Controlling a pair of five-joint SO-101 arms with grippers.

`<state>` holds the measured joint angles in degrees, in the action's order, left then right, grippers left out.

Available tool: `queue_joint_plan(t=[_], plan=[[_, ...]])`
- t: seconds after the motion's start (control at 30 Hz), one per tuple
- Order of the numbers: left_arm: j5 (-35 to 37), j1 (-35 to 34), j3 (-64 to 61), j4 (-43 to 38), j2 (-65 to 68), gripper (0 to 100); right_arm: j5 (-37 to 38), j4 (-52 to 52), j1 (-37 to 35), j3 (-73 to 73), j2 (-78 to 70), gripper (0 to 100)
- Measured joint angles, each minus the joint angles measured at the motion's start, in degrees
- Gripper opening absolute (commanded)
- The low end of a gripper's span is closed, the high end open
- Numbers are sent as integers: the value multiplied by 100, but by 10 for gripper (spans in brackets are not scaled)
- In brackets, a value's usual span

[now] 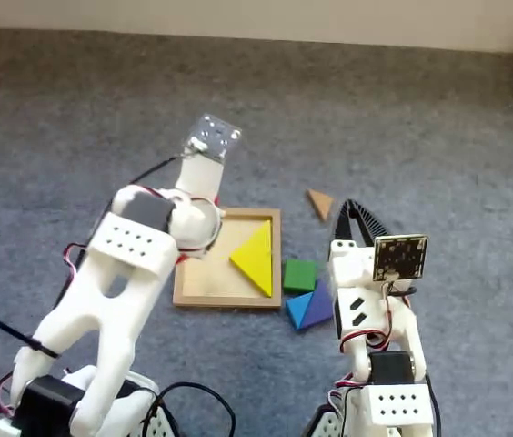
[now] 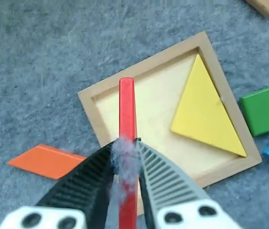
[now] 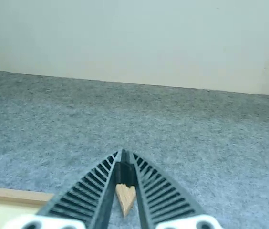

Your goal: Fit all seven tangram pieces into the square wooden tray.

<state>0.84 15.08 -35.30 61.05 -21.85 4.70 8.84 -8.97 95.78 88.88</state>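
Left wrist view: the left hand (image 2: 125,149) pinches a red wooden tangram piece (image 2: 127,107) on edge above the square wooden tray (image 2: 146,64), left of the seated yellow wooden triangle (image 2: 203,112). Next it likely needs laying flat there. Farther right, the right hand (image 3: 123,157) hangs with tips pressed together.

Soft, even, fairly bright light across the grey carpet (image 1: 402,109); faint, diffuse shadows beside the tray (image 1: 227,299).

Carpet (image 1: 438,137): tray (image 1: 229,298), green sq (image 1: 298,275), blue pc (image 1: 306,309), tan tri (image 1: 320,203), orange pc (image 2: 46,161).
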Motion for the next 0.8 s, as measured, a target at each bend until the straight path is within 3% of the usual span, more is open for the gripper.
queue_joint_plan(t=[0.23, 0.5, 0.8], plan=[[132, 79, -712, -976, 0, 5, 0, 0, 0, 0, 0, 11], [132, 88, -818, -1090, 0, 5, 0, 0, 0, 0, 0, 11], [132, 659, -1002, -1108, 0, 5, 0, 0, 0, 0, 0, 11]])
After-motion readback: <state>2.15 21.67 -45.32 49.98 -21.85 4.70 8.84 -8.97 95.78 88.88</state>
